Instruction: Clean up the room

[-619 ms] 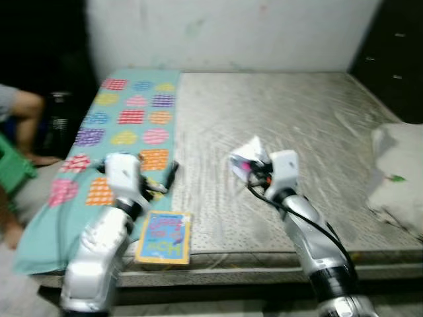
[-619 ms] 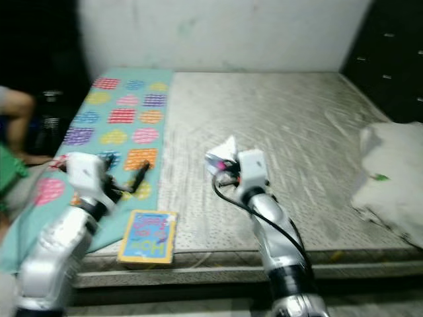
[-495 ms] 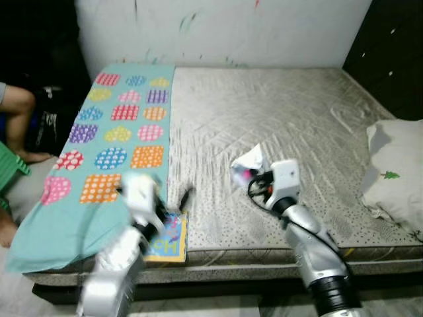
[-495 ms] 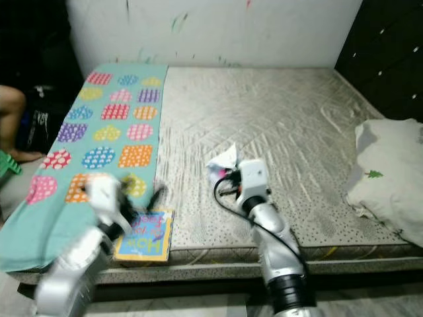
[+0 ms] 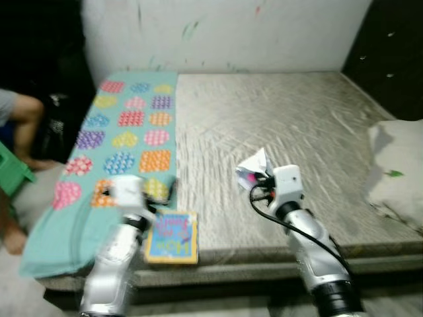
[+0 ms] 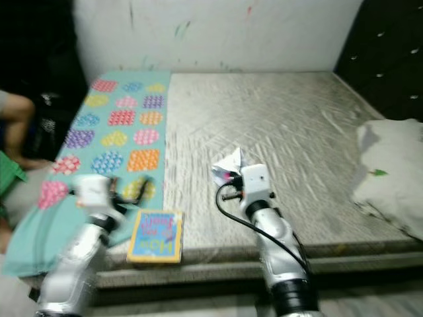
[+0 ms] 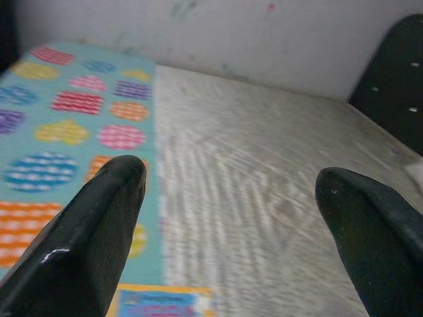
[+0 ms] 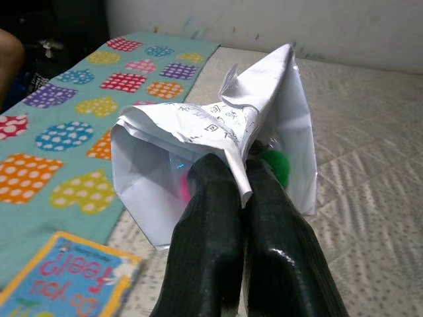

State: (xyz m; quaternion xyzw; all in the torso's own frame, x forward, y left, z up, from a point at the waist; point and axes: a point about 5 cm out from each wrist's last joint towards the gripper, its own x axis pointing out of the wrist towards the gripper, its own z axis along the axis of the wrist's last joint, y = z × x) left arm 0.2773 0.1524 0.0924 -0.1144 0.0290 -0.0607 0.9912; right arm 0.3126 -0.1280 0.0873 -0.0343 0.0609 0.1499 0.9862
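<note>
My right pincer point(image 8: 241, 198) is clamped on a crumpled white paper packet point(image 8: 218, 139) above the bed point(image 5: 317, 125), contents mostly hidden, left pincer point(image 7: 231, 218) spread apart.

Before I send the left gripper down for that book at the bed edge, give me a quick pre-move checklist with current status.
1. Left gripper open: ok, fingers spread wide.
2. Left gripper empty: ok.
3. Book reachable: ok, flat at the mattress edge, partly on the patterned blanket, just ahead of the left gripper.
4. Right gripper hold secure: ok, shut on the paper bag.
5. Bag contents contained: cannot tell; pink and green items sit inside.
6. Person's leg left of the bed, apart from the arms: ok, but watch.
</note>
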